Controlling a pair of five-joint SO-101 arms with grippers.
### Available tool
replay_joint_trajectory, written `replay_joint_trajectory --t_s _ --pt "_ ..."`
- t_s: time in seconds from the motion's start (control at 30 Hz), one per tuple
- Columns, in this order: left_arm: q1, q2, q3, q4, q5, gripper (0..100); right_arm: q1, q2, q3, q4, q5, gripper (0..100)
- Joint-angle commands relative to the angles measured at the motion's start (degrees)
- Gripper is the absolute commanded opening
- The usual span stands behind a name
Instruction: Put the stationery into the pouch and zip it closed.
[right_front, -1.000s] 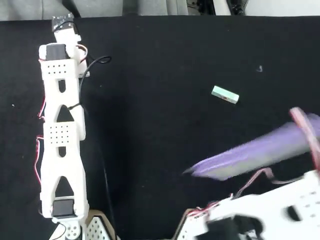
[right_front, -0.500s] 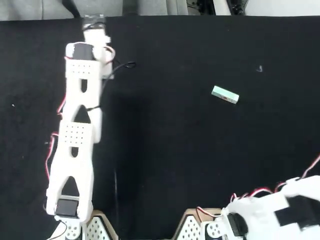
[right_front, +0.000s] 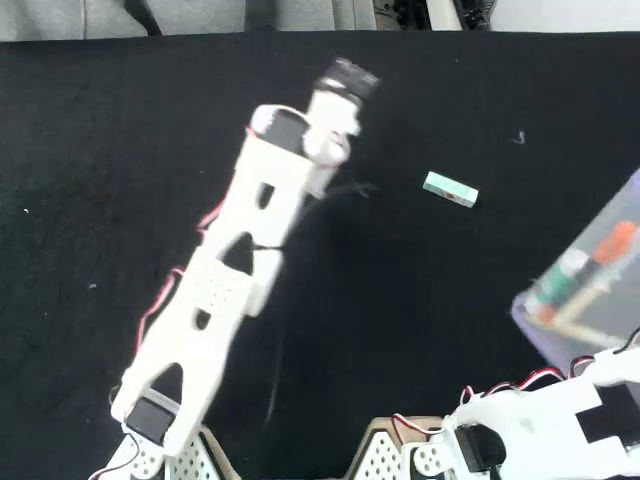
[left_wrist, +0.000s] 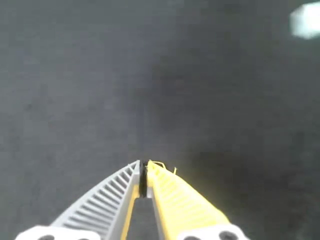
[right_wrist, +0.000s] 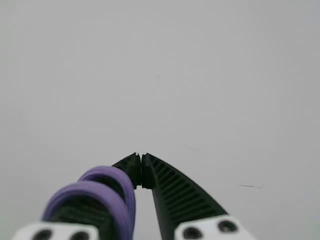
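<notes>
A translucent purple pouch hangs tilted at the table's right edge, with an orange-capped pen and other pens inside it. My right gripper is shut, and a purple loop of the pouch wraps round one finger; it faces a pale blank surface. A small green and white eraser lies on the black table, right of centre. My left gripper is stretched to the far middle of the table, left of the eraser, shut with nothing in it. The eraser is a pale blur at that view's corner.
The black cloth table spreads wide on the left. The left arm lies diagonally across the middle. The right arm's white body sits at the near right edge. A grey curtain runs behind the table.
The left arm has swung from the far left towards the middle, nearer the eraser. The pouch swept out of view on the right, then came back showing its clear face.
</notes>
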Motion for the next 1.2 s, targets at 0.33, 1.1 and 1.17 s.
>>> replay_joint_trajectory --t_s 0.33,1.1,1.17 --pt "15.2 8.3 -1.1 -22.9 2.9 19 -0.4 -0.1 6.0 -4.7 1.0 1.1" --pt "15.8 14.1 11.5 -75.9 12.8 11 -0.4 -0.5 3.6 6.4 4.6 1.1" --pt "15.5 14.8 13.3 -78.7 10.8 11 -0.4 -0.7 2.5 7.8 4.7 1.1"
